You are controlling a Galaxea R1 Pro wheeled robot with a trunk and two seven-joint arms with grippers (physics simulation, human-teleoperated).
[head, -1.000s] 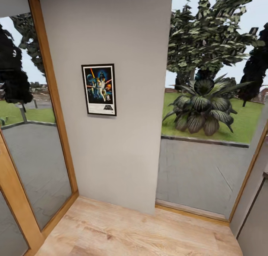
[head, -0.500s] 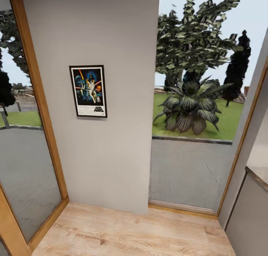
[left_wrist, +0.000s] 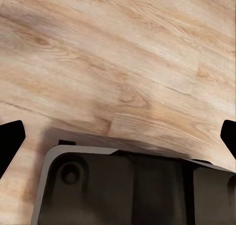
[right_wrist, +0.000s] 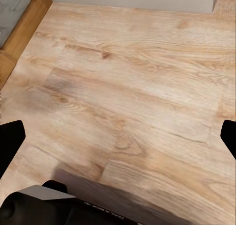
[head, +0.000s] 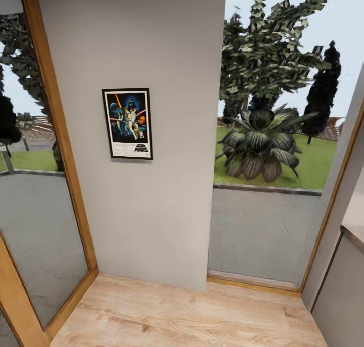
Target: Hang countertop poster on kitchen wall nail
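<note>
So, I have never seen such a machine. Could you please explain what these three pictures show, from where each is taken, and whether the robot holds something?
This is a simulated wheeled robot with two arms. The big picture comes from its head camera: a poster hangs on a pale grey wall between large windows, with a plant outside. The other two come from cameras near each gripper, both looking down at the wooden floor. The dark tips at the edges are the fingers of the left gripper and those of the right gripper, spread wide. Both are open and hold nothing.
</note>
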